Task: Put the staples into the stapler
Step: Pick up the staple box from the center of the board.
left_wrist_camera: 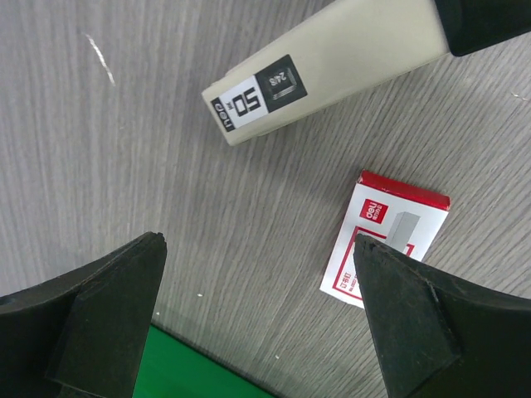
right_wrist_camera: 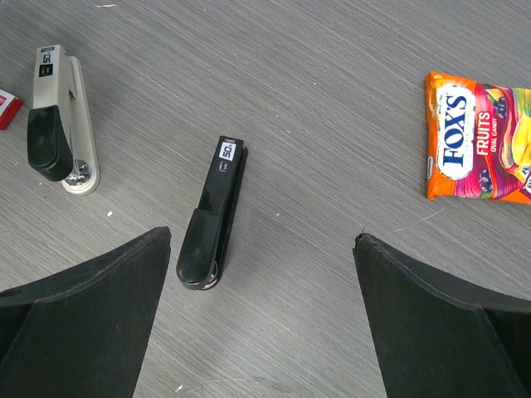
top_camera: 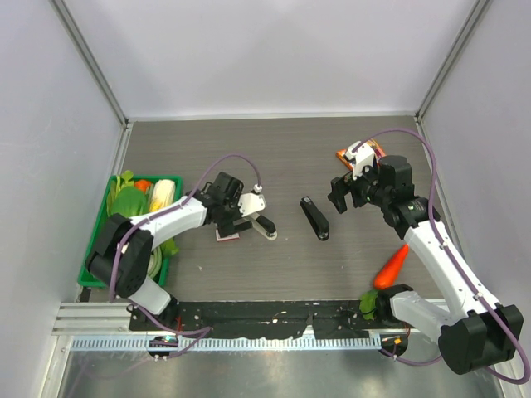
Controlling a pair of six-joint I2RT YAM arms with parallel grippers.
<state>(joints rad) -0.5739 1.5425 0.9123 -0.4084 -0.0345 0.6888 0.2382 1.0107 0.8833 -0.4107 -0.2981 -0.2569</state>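
You face 2 staplers: the beige stapler (left_wrist_camera: 323,70) near your left gripper (left_wrist_camera: 259,242), the black stapler (right_wrist_camera: 214,214) below your right gripper (right_wrist_camera: 262,236); both claws gape empty. The staples box (left_wrist_camera: 386,240) lies partly under 1 left finger (left_wrist_camera: 398,323), so descending could shove it.

Top view overhead, wrist views low, both showing cream stapler (left_wrist_camera: 332,62) (right_wrist_camera: 83,124)

The small white staple box (left_wrist_camera: 383,236) with a red edge lies flat just beside the beige stapler (left_wrist_camera: 332,62). A black stapler (right_wrist_camera: 214,211) lies well apart from the beige one.
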